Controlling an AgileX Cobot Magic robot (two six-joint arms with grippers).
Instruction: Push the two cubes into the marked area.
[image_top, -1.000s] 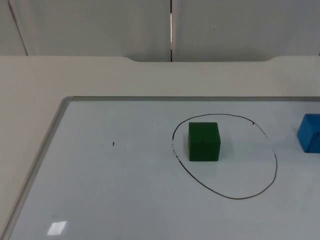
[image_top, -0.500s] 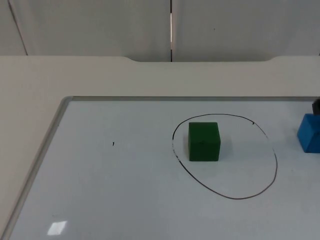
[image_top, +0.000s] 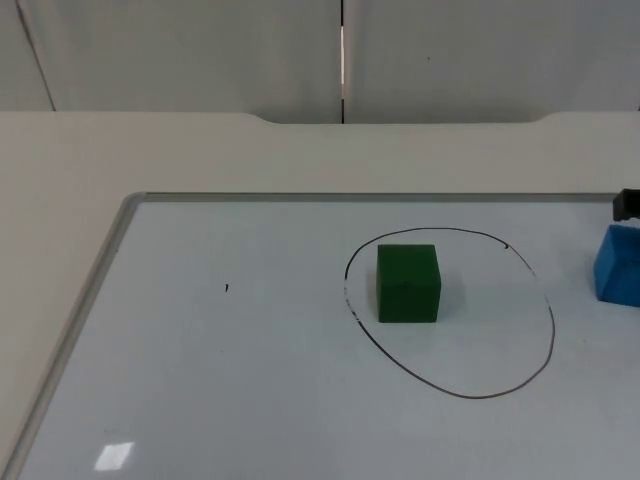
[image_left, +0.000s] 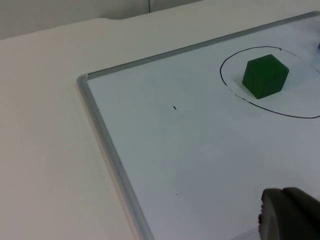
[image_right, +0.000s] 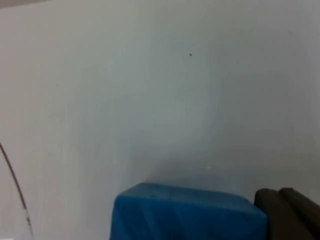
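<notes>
A green cube stands inside the black hand-drawn ring on the whiteboard, close to the ring's left side. The left wrist view shows the same green cube within the ring. A blue cube sits outside the ring at the top view's right edge. My right gripper reaches in just right of the blue cube. In the right wrist view its fingers are shut beside the blue cube and hold nothing. My left gripper waits shut over the board's near left part, far from the green cube.
The whiteboard's grey metal frame runs along the back and left; beyond it lies the cream table top. A small black mark sits on the board left of the ring. The grey partition wall closes the back.
The right gripper's black part has come into the top view at the right edge, by the blue cube. Both cubes are where they were.
</notes>
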